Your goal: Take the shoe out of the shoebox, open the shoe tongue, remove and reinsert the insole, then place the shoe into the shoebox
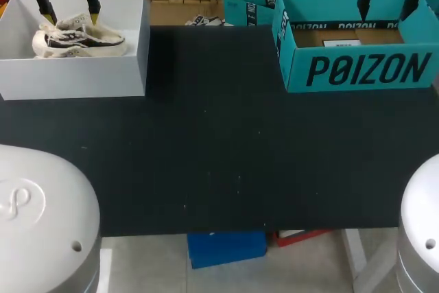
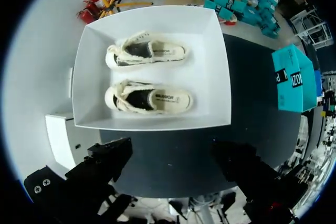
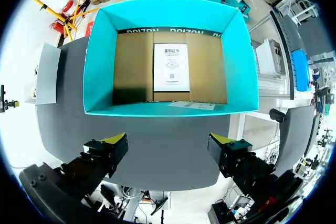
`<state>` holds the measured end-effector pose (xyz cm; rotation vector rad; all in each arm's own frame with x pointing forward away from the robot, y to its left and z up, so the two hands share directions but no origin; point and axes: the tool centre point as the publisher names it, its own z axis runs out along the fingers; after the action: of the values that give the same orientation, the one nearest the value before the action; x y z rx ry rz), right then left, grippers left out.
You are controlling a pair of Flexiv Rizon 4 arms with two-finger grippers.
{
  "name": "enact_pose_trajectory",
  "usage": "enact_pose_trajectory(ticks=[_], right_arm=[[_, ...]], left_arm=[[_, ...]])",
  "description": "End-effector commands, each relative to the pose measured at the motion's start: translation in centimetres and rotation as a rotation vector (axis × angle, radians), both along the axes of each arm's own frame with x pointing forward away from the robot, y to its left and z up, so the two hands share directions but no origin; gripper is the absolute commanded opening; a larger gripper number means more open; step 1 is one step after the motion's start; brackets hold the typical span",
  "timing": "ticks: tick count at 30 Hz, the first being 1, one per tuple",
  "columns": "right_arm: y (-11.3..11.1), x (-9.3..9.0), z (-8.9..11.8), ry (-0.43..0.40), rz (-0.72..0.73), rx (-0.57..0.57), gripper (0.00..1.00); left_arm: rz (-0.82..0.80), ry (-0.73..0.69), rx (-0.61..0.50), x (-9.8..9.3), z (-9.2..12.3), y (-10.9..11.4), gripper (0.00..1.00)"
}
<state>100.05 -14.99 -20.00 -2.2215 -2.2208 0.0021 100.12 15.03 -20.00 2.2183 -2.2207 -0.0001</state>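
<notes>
Left claw [image 1: 70, 7] — shoes [image 1: 79, 38] directly beneath

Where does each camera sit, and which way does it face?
Head view: fixed above and behind, looking down on the black table; left gripper, right gripper and both arm bases show.
Left wrist view: above the white shoebox, looking down on two shoes; own open fingers show.
Right wrist view: above the teal box, looking down at its paper sheet; own open fingers show.
Shared: head and left wrist both see the white shoebox; head and right wrist the teal box.
</notes>
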Motion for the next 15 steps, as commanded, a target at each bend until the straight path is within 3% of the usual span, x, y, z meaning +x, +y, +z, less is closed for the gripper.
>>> enact_pose_trajectory(ticks=[1, 8, 15], right_arm=[[0.0, 0.0, 0.0, 0.000, 0.000, 0.000, 1.00], [0.0, 0.0, 0.0, 0.000, 0.000, 0.000, 1.00], [0.0, 0.0, 0.0, 0.000, 0.000, 0.000, 1.00]], left_arm=[[-0.030, -0.002, -0.008, 0.1, 0.0, -0.1, 1.00], [-0.391, -0.093, -0.077, 0.6, 0.7, -0.8, 1.00], [-0.865, -0.128, -0.080, 1.2, 1.3, 0.2, 1.00]])
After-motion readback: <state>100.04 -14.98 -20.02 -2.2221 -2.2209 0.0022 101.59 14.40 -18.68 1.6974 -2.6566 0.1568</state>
